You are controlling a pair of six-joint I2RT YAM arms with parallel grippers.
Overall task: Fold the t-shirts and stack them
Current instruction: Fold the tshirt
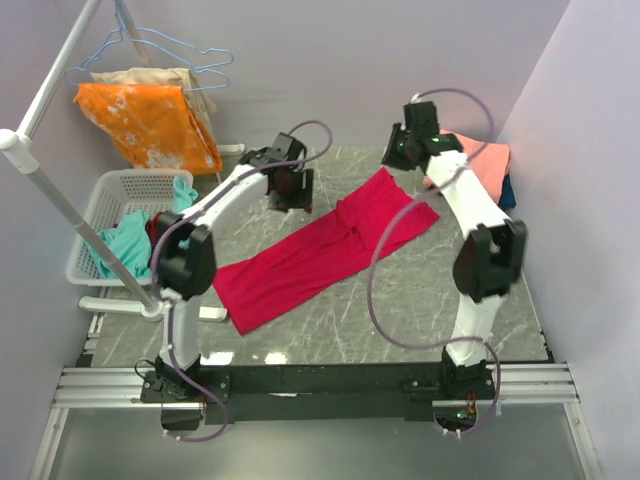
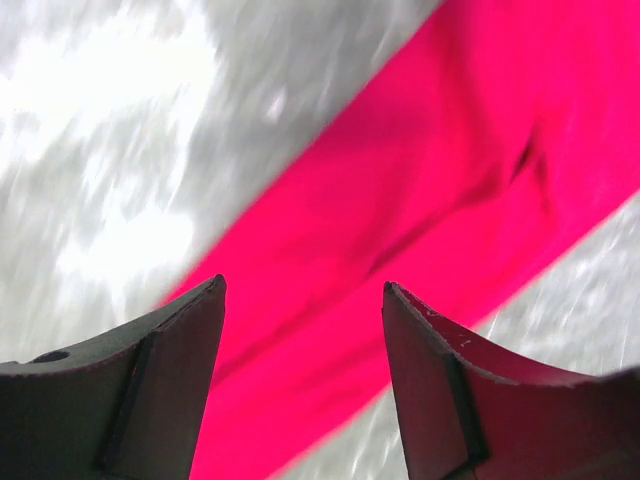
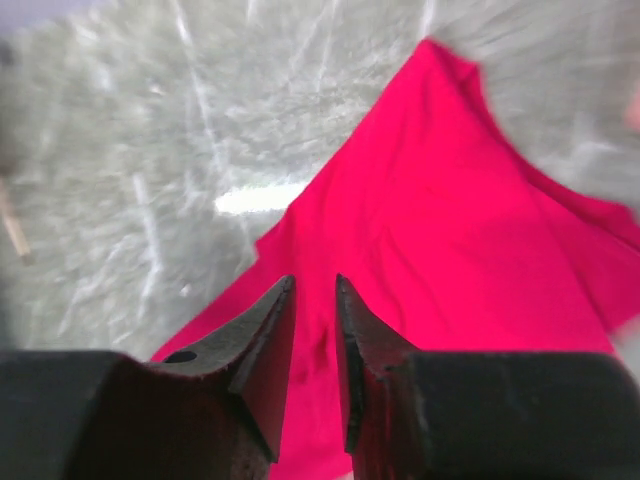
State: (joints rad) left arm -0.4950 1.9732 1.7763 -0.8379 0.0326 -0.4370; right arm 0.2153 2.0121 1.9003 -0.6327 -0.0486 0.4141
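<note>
One crimson tee (image 1: 320, 250), a half-folded strip on worktop (image 1: 430, 300); salmon tee (image 1: 487, 160) folded far right; left gripper (image 2: 303, 287) open, empty; right gripper (image 3: 315, 282) barely ajar, empty; stacking pending.

Crimson t-shirt (image 1: 320, 250): folded into a long strip, flat, diagonal across the counter (image 1: 420, 290).
Salmon-pink t-shirt (image 1: 488, 165): folded at the far right edge.
Dark blue t-shirt (image 1: 508, 191): sliver touching the pink one.

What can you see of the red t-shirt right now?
The red t-shirt is soft crimson cloth, folded into a long strip lying flat and diagonal on the grey table, near-left to far-right, with a sleeve flap showing at its wider far end. The left tool and right tool hover over it, gripping nothing.
</note>
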